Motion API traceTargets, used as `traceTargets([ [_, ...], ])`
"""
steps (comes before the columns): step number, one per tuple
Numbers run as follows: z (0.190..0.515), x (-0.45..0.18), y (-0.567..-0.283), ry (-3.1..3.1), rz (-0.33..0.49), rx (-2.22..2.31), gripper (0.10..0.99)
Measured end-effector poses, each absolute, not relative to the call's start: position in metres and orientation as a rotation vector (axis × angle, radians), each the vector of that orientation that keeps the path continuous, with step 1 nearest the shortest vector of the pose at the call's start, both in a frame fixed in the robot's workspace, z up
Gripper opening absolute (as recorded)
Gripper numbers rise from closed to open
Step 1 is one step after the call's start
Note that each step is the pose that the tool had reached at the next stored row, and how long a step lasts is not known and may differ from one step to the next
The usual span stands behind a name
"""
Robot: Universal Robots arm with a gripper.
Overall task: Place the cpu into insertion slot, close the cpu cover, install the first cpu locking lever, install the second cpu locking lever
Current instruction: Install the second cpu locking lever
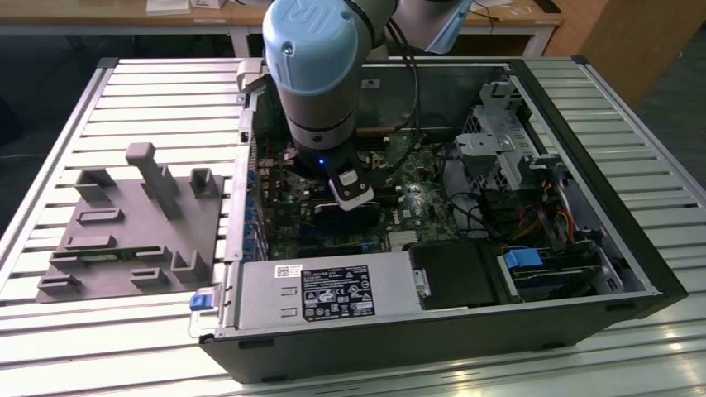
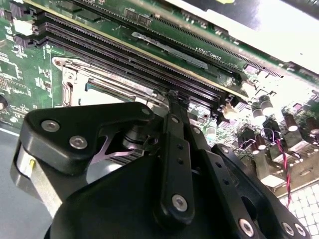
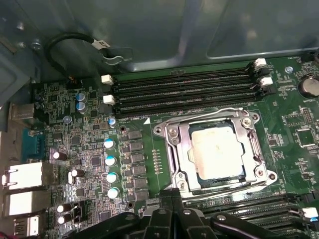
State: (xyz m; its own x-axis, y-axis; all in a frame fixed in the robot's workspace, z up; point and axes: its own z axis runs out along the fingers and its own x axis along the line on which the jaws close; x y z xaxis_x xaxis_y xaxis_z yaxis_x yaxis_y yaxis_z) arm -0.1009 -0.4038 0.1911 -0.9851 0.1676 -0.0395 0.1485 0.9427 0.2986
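Observation:
The cpu (image 3: pixel 217 149), a dull silvery square chip, lies flat inside the insertion slot (image 3: pixel 219 176) on the green board. The cpu cover (image 3: pixel 182 149), a silvery metal frame, lies down around the chip, whose top shows through its window. Thin wire levers run along the frame's edges (image 3: pixel 209 113); I cannot tell whether they are latched. My gripper (image 3: pixel 172 201) hangs just beside the socket with its black fingers pressed together and nothing between them. In the second wrist view the gripper (image 2: pixel 172 97) sits close to the cover (image 2: pixel 89 79). In the exterior view the gripper (image 1: pixel 333 217) is low inside the open computer case.
Long black memory slots (image 3: pixel 184 89) run beside the socket on two sides. A grey power supply (image 1: pixel 331 289) lines the case's front, and a drive cage (image 1: pixel 508 157) with cables stands at the exterior view's right. A grey fixture plate (image 1: pixel 132 223) lies on the slatted table.

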Motion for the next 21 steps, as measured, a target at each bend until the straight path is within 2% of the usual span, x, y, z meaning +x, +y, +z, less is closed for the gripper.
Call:
traceTargets([
  [21, 0.1857, -0.1039, -0.403, 3.033, 0.448, 0.246, 0.102],
])
